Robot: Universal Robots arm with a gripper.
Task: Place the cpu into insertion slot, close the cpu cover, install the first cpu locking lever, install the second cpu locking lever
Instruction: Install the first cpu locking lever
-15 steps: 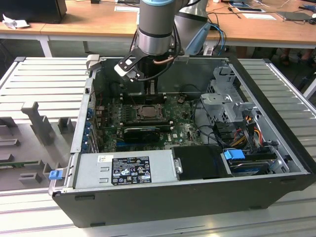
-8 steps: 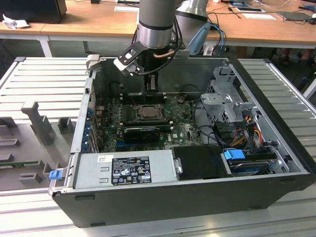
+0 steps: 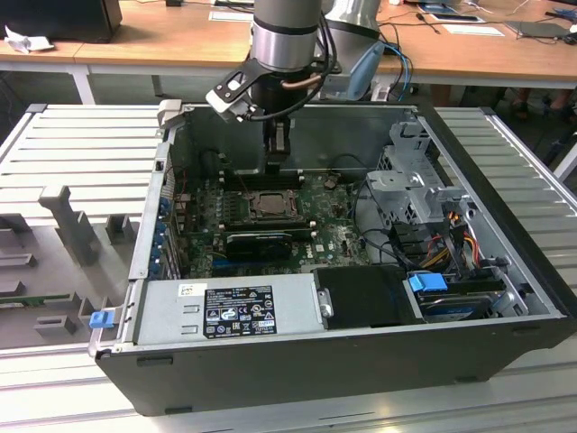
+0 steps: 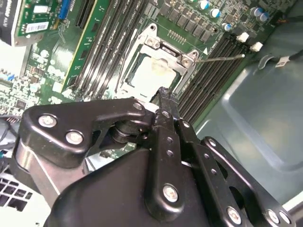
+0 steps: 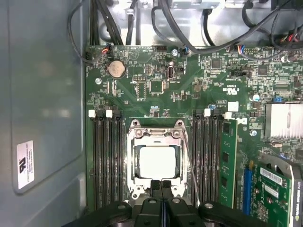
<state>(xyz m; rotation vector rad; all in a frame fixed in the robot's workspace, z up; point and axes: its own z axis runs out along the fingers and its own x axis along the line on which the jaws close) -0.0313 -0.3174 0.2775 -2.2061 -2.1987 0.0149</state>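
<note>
Black gripper (image 5: 161,183) fingers are pinched together, holding nothing, above the thin silvery metal cpu cover (image 5: 154,134). Beneath it, the pale square cpu (image 5: 157,161) sits in the metal-framed insertion slot (image 5: 135,124). A downward slip could scrape the green motherboard (image 5: 156,99).

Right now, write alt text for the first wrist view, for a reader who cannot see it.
The cpu lies in the insertion slot of a green motherboard, with the cpu cover flat around it. The gripper, jaws together, hovers above the cover. A thin wire lever runs along one side, beside the memory slots.
</note>
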